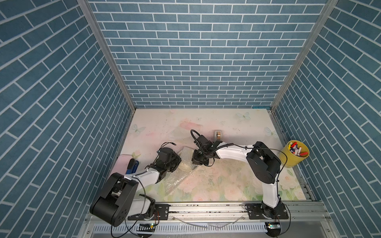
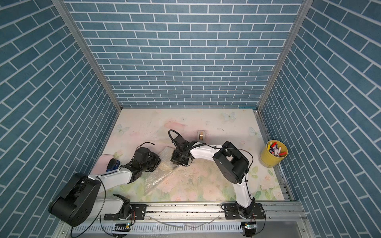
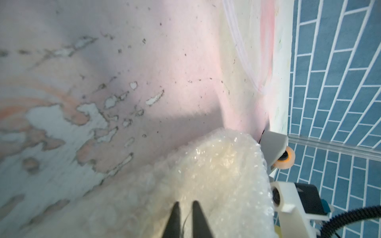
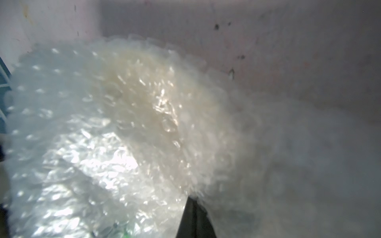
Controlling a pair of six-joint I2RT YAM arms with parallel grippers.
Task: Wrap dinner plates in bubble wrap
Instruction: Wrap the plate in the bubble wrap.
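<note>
Left pincer (image 3: 186, 203): hangs slightly parted over bubble wrap (image 3: 216, 175), forearm low; right pincer (image 4: 191, 198): reaches across, clamps wrap's edge; dinner plate (image 1: 185, 169): lies beneath wrap between both; tape dispenser (image 1: 218, 135): stands beyond; yellow cup (image 1: 295, 153): well apart.

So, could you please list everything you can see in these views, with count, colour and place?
Clear bubble wrap sheet: one, transparent, mid-table between the arms, over the plate.
Round cream-yellow dinner plate: one, cream, under the wrap, seen only through it.
Grey tape dispenser: one, grey with orange-cored roll, behind the wrap.
Yellow cup of markers: one, yellow, table's right edge.
Flat pink item: one, pink, table's left edge.
Blue and black tool: one, at the pink item's edge.
Floral table cover: one, pastel pink and green, under everything.
Blue brick-pattern walls: three, blue, around the table.
Left hand: one, black, slightly open over the wrap.
Right hand: one, black, closed on a fold of the wrap.
</note>
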